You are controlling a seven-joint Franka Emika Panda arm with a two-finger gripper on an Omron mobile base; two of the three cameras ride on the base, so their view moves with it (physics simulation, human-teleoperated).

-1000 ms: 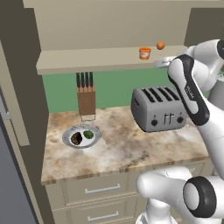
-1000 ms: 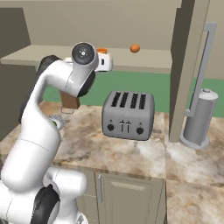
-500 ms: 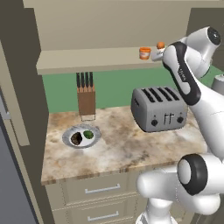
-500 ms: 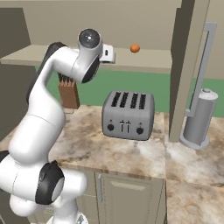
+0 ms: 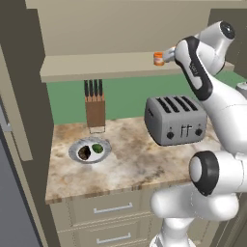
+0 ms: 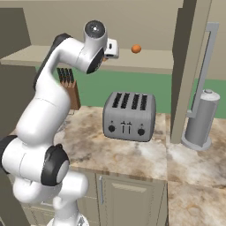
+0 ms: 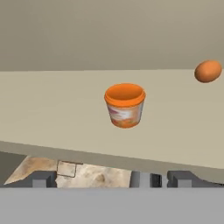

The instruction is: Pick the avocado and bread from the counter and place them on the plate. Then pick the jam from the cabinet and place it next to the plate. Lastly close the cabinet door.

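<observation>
Claw is facing the jam, fingertips apart and empty, short of the cabinet shelf edge. Jam is standing upright mid-shelf, orange ball well aside. Advisable: advancing level, centring the jar between the fingers before closing.

I'm looking at a kitchen: a marbled stone counter over beige drawers, a four-slot toaster, a knife block (against green backsplash), and an open wall cabinet above.
</observation>
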